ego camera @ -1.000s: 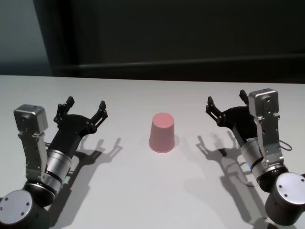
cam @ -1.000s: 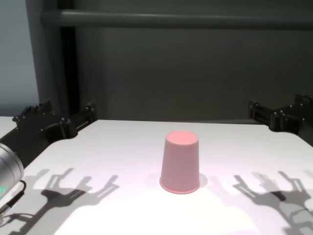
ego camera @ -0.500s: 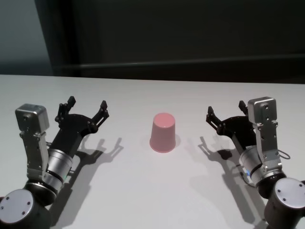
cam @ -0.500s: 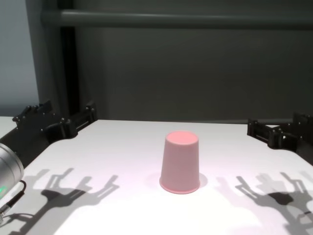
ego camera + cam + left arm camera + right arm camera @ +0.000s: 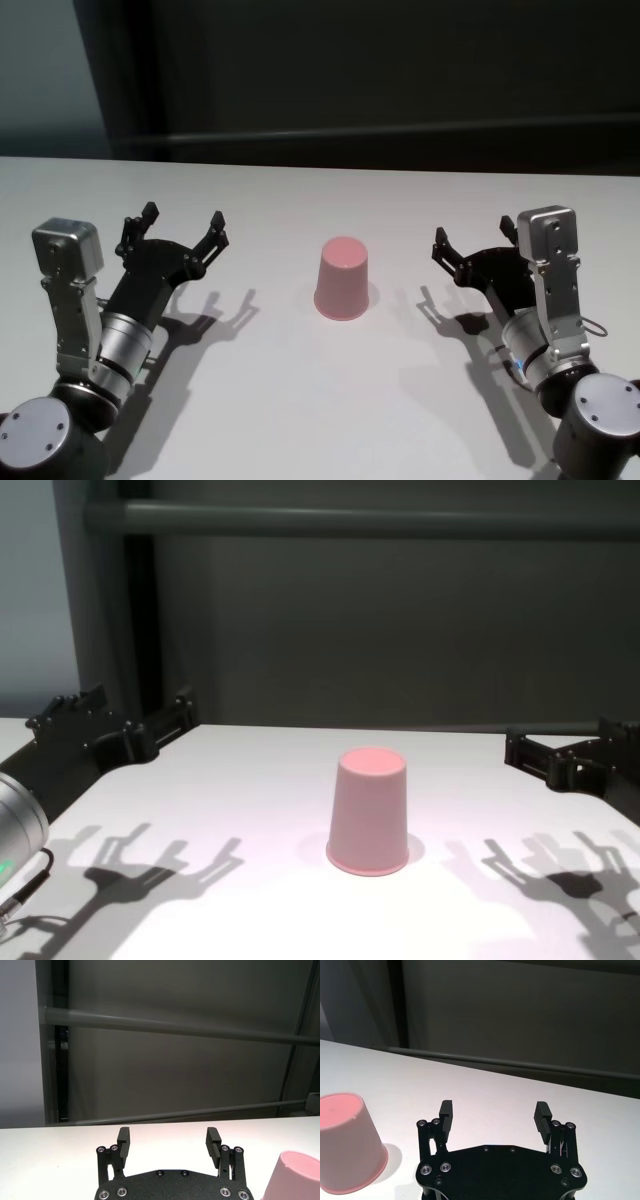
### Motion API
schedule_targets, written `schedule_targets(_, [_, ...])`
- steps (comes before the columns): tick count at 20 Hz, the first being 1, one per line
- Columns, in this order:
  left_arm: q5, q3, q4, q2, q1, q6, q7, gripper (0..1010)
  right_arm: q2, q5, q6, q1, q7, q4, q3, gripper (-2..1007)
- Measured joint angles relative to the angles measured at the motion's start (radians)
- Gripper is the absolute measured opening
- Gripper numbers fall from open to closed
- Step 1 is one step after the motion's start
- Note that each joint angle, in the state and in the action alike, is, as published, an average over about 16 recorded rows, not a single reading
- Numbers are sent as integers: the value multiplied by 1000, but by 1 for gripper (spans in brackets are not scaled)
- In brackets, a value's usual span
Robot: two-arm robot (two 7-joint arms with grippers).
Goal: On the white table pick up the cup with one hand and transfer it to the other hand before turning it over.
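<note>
Right end effector (image 5: 476,240) has lowered, cup (image 5: 341,278) well apart.

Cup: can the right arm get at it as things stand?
Probably yes. The cup stands rim-down on the white table, apart from both arms. The right end effector is open beside it, with only bare tabletop between them. The left end effector is open on the other side.

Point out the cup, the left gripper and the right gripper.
cup (image 5: 341,280), head view, side wall.
left gripper (image 5: 183,222), head view, midway between fingertips.
right gripper (image 5: 474,233), head view, midway between fingertips.
</note>
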Motion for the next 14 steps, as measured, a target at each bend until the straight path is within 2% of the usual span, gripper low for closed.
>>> schedule_targets(14, [0,0,0,0,0,0,0,1003,2,1,0,2,0,-3,-1,1002])
